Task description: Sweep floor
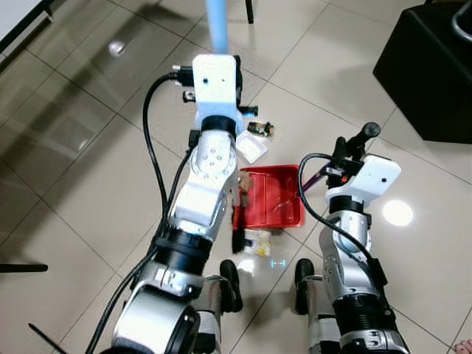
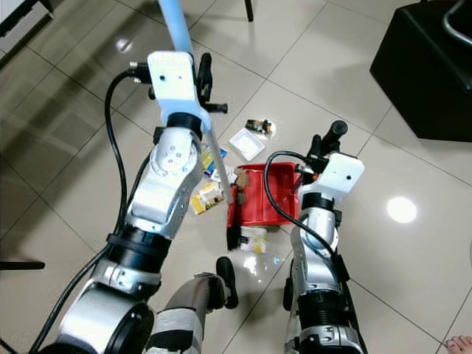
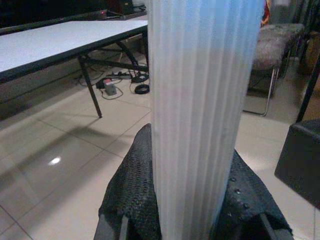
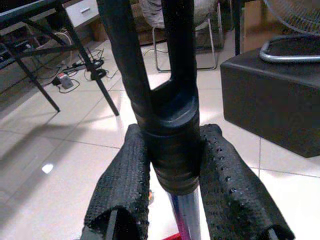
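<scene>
Behind the left arm (image 2: pixel 166 184), litter (image 2: pixel 206 195) beside the dustpan (image 2: pixel 262 195) lies half hidden.

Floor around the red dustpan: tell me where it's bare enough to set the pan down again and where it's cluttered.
Bare tile lies right of the red dustpan, toward the black box, and left of the left arm, toward the table. Crowded: wrappers and a white tray sit beside and beyond the pan, more scraps at its near edge by the robot's feet.

light: bright overhead | glare: glossy tiles (image 1: pixel 397 213) | wrist foregrounds: blurred
</scene>
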Tool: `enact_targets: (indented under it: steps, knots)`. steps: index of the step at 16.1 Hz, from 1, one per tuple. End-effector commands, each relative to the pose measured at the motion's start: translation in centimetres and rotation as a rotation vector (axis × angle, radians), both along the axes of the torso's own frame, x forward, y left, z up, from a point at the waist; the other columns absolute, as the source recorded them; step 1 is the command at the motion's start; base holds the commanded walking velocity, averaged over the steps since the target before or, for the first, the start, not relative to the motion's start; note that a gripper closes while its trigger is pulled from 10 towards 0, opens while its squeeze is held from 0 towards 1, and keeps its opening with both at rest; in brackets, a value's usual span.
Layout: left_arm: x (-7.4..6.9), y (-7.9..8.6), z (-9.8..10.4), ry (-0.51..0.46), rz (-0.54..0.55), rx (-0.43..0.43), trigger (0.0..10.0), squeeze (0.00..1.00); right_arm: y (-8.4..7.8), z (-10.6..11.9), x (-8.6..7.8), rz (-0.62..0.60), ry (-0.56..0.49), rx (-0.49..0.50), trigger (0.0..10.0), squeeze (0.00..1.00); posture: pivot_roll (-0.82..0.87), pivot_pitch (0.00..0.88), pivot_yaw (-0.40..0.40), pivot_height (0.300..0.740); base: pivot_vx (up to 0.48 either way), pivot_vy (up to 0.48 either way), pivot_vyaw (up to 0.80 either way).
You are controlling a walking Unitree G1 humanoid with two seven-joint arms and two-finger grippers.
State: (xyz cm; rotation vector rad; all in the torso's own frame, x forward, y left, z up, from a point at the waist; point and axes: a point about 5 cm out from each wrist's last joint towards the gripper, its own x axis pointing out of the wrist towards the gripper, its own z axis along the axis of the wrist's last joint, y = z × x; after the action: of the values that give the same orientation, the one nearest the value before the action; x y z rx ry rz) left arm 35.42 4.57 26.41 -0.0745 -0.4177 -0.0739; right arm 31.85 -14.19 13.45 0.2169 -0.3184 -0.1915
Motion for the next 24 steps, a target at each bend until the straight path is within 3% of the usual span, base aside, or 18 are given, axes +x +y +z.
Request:
enact_targets:
  steps: [1,9,11,14,17,18,20,21,24]
  knots:
    - [-1.1,-3.2,2.4,-0.055,-0.098,-0.128,10.0,0.0,2.0,-4.7,-1.1,0.066,0.232,0.103,10.0,0.0,0.11,0.551,0.223,0.74,0.0,0.0,0.0]
    - [-1.8,-4.2,4.0,-0.043,-0.264,-0.262,10.0,0.0,2.5,-5.7,-1.3,0.079,0.288,0.097,10.0,0.0,0.14,0.537,0.251,0.74,0.0,0.0,0.0]
    - [-2.2,-4.7,4.6,-0.052,-0.313,-0.259,10.0,0.0,2.6,-5.8,-1.1,0.078,0.294,0.102,10.0,0.0,0.15,0.533,0.254,0.74,0.0,0.0,0.0]
    - [-2.2,-4.0,6.4,-0.101,-0.332,-0.224,10.0,0.0,2.7,-5.9,-1.1,0.079,0.301,0.102,10.0,0.0,0.15,0.517,0.257,0.74,0.0,0.0,0.0]
    - [-2.3,-2.7,9.2,-0.209,-0.321,-0.11,10.0,0.0,2.5,-6.0,-0.9,0.076,0.305,0.099,10.0,0.0,0.16,0.502,0.261,0.74,0.0,0.0,0.0]
    - [-2.3,-1.8,10.2,-0.292,-0.252,0.009,10.0,0.0,2.5,-6.0,-0.8,0.074,0.307,0.097,10.0,0.0,0.16,0.5,0.263,0.74,0.0,0.0,0.0]
    - [-1.6,0.0,10.1,-0.343,-0.15,0.181,10.0,0.0,2.5,-6.0,-0.8,0.071,0.304,0.096,10.0,0.0,0.15,0.497,0.265,0.74,0.0,0.0,0.0]
    - [-1.4,0.2,9.9,-0.346,-0.135,0.208,10.0,0.0,2.5,-6.0,-0.9,0.07,0.304,0.095,10.0,0.0,0.15,0.497,0.265,0.74,0.0,0.0,0.0]
    - [-0.3,1.7,8.9,-0.428,0.034,0.53,10.0,0.0,2.0,-6.5,-1.2,0.06,0.314,0.091,10.0,0.0,0.15,0.496,0.264,0.74,0.0,0.0,0.0]
